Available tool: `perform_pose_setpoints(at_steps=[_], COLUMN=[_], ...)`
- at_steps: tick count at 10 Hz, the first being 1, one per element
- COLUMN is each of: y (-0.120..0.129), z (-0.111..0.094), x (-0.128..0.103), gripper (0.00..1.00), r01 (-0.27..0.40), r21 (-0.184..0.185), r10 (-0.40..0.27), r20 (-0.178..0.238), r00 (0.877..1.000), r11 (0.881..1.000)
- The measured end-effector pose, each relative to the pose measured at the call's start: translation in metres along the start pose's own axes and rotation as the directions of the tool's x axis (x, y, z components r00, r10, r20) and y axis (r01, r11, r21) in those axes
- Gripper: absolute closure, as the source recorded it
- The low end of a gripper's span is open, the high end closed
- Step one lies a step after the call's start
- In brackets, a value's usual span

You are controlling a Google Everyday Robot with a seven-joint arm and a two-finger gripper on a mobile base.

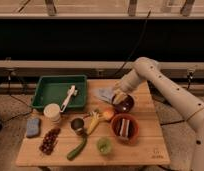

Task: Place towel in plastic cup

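The pincer [118,96] hung low over the back of the counter [150,145], at the edge of the pale towel [104,93] and just above the dark bowl [124,104]. Whether it was open or closed could not be told. The towel lay between the green tray [45,85] and that bowl, well apart from the white cup [52,113].

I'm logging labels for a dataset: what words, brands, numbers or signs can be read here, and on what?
No text is readable.
Table: a small mark near its front right corner, too blurred to read.
Gripper, low between the towel and the dark bowl: no lettering visible.
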Motion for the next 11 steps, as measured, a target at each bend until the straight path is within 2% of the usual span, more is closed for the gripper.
perform_pose_setpoints(at_steps=[2,5,6,8,10,11], y=[-0.015,-0.037,-0.049,-0.061,-0.069,-0.071], z=[0.019,0.034,0.043,0.055,0.08,0.086], x=[-0.018,-0.033,-0.036,-0.028,-0.024,-0.023], gripper=[0.35,0.35,0.35,0.35,0.35,0.35], r01=[0.019,0.036,0.043,0.045,0.054,0.055], r21=[0.024,0.075,0.089,0.101,0.094,0.092], r10=[-0.02,-0.037,-0.043,-0.042,-0.047,-0.047], r20=[0.016,0.012,0.002,-0.031,-0.08,-0.091], r00=[1.0,0.999,0.999,0.999,0.996,0.995], r11=[1.0,0.997,0.995,0.994,0.994,0.994])
